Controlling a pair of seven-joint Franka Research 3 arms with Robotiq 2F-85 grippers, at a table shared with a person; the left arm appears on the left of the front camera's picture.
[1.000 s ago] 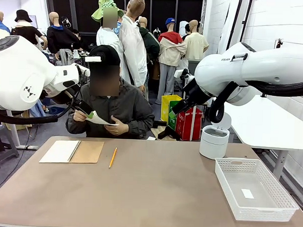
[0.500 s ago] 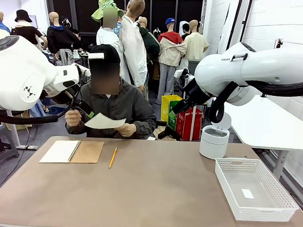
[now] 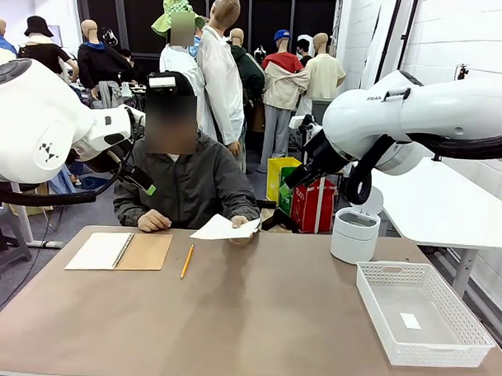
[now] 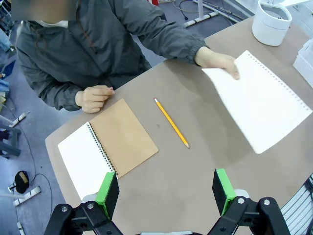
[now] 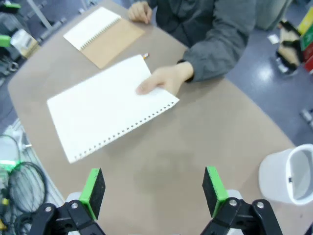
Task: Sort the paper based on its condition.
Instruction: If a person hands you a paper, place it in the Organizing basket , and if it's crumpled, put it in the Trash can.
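Green pads on my right gripper [image 5: 152, 192] stand wide apart with nothing between them, high above the table [image 5: 205, 142]. My left gripper [image 4: 166, 193] is likewise spread and empty, hovering high above the table with the notepad [image 4: 108, 146] ahead of it.

Out ahead of the right one, the paper [image 5: 110, 105] is a flat white sheet with a punched edge, pinched at one side by the person's hand [image 5: 164, 78] and held just above the tabletop near the middle. It looks smooth to me, so I judge it belongs with the good sheets, though I can't say for certain which of the white mesh basket [image 3: 424, 314] or the white bin [image 3: 354, 234] takes those.

My worry is the handover: the sheet is thin and floppy, so if I close on a corner it may fold or slip, and a crease would spoil its condition. Reaching in while the hand holds it risks a pinch. The pencil [image 4: 171, 123] lies close by and could get knocked.
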